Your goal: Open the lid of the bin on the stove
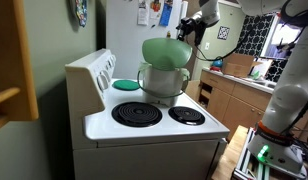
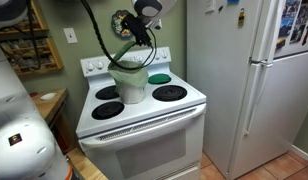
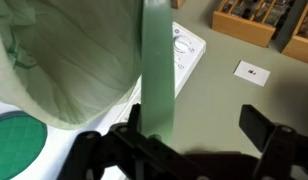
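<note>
The cream-grey bin (image 1: pixel 161 85) stands between the burners of the white stove (image 1: pixel 154 128); it also shows in an exterior view (image 2: pixel 131 86). Its sage-green lid (image 1: pixel 166 50) is swung up on its hinge and stands steeply tilted above the rim. My gripper (image 1: pixel 188 35) is at the lid's raised edge, above the bin (image 2: pixel 136 42). In the wrist view the lid (image 3: pixel 157 70) runs as an upright green strip beside one finger. The gripper (image 3: pixel 199 125) is open, its fingers wide apart. The bin's lined inside (image 3: pixel 64 60) is exposed.
A flat teal disc (image 1: pixel 126 85) (image 2: pixel 159 77) lies on the back burner beside the bin. Two black coil burners (image 1: pixel 137 114) are at the front. The raised control panel (image 1: pixel 92 75) is behind. A tall white fridge (image 2: pixel 254 80) stands next to the stove, and wooden counters (image 1: pixel 229 95) are nearby.
</note>
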